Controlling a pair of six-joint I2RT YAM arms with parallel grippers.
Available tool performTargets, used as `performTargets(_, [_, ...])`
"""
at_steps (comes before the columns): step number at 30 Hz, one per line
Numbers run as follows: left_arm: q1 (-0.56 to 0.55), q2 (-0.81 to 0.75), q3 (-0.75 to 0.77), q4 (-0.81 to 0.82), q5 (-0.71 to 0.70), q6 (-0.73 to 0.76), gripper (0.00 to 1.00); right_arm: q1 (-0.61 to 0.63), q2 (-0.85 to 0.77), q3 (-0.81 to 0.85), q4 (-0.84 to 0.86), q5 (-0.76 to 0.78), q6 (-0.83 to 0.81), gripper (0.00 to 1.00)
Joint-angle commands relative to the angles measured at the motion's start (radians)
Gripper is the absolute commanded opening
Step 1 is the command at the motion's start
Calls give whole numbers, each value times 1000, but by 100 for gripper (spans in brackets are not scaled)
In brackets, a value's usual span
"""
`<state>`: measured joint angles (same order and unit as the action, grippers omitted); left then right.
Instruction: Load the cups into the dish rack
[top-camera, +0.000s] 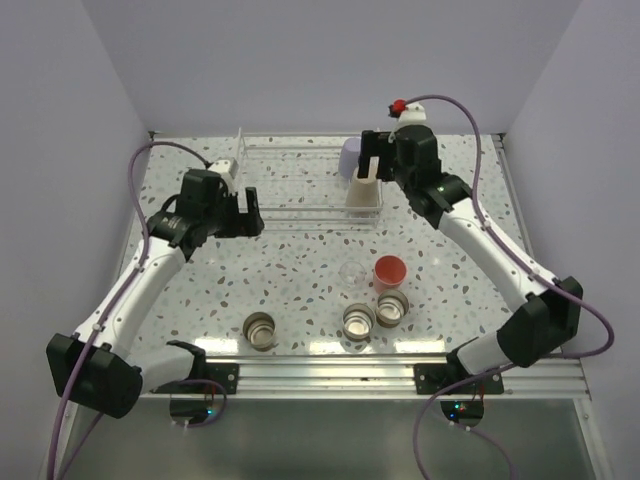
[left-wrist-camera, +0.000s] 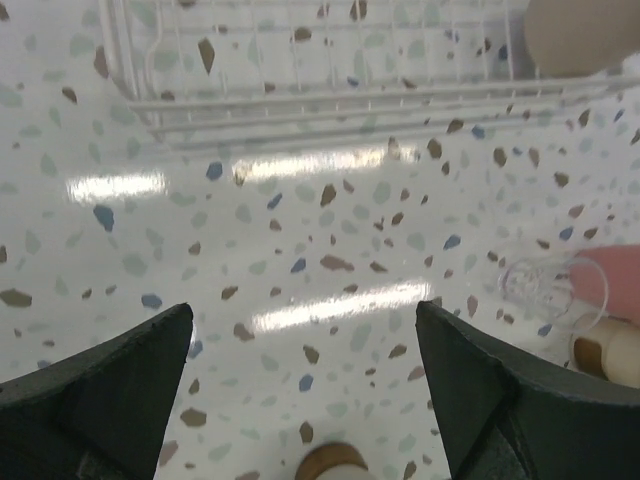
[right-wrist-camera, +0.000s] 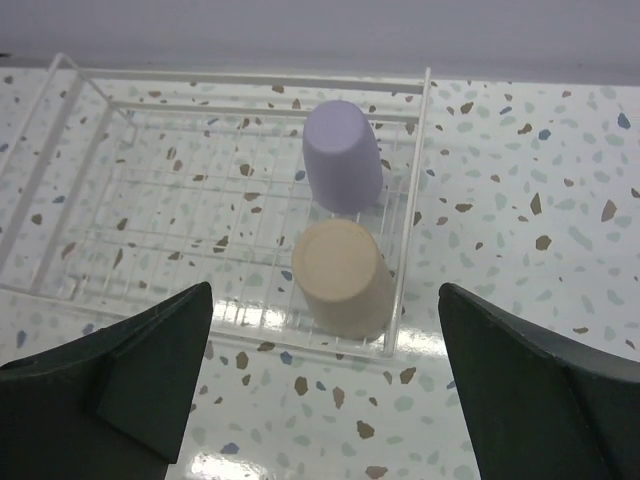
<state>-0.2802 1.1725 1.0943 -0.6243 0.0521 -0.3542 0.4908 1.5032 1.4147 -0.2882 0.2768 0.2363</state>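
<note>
The rectangular white wire dish rack (top-camera: 300, 147) (right-wrist-camera: 250, 78) (left-wrist-camera: 300, 100) stands at the far middle of the speckled white table (top-camera: 300, 285). Two cups are in its right end, both bottom up. The small lavender tumbler (top-camera: 352, 155) (right-wrist-camera: 343, 155) is the farther one. The small beige tumbler (top-camera: 364, 192) (right-wrist-camera: 340, 275) (left-wrist-camera: 575, 35) sits just nearer, beside the rack's near-right corner.

The right gripper (top-camera: 377, 160) (right-wrist-camera: 325, 290) hangs over that right end with its jaws spread wide and nothing between them. In its wrist view the beige tumbler lies centred between the two fingers, below them and apart from both.

The left gripper (top-camera: 250, 215) (left-wrist-camera: 303, 310) is at the rack's near-left corner, just outside the rails. It is also wide open and holds nothing; bare table lies between its fingers.

Five cups stand on the table near of the rack, well apart from both grippers. The small clear tumbler (top-camera: 352, 272) (left-wrist-camera: 540, 285) and the red-pink tumbler (top-camera: 390, 271) (left-wrist-camera: 620, 280) are side by side right of centre. Near of them stand two silvery-rimmed tumblers with tan bases (top-camera: 359, 320) (top-camera: 393, 308), close together. A third silvery-rimmed tumbler (top-camera: 260, 329) stands alone to the left.
</note>
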Motion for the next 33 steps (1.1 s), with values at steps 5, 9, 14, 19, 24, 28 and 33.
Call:
performTargets(5, [-120, -42, -56, -284, -58, -57, 96, 6, -161, 18, -88, -50, 67, 98])
performTargets(9, [-203, -73, -99, -296, -12, -114, 95, 5, -176, -5, -88, -71, 70, 98])
performTargets(14, [-319, -96, -163, -296, 14, -187, 92, 5, -173, -25, -101, -79, 72, 98])
performTargets(19, [-488, -112, -160, -308, -6, -296, 91, 6, -193, -57, -101, -83, 70, 98])
performTargets(24, [-625, -99, -151, -344, -41, -388, 88, 5, -204, -80, -103, -80, 70, 98])
performTargets(28, [-678, -82, -160, -370, -75, -443, 88, 6, -213, -92, -103, -71, 72, 98])
performTargets(33, [-711, -68, -192, -377, -104, -499, 85, 6, -228, -115, -108, -64, 69, 98])
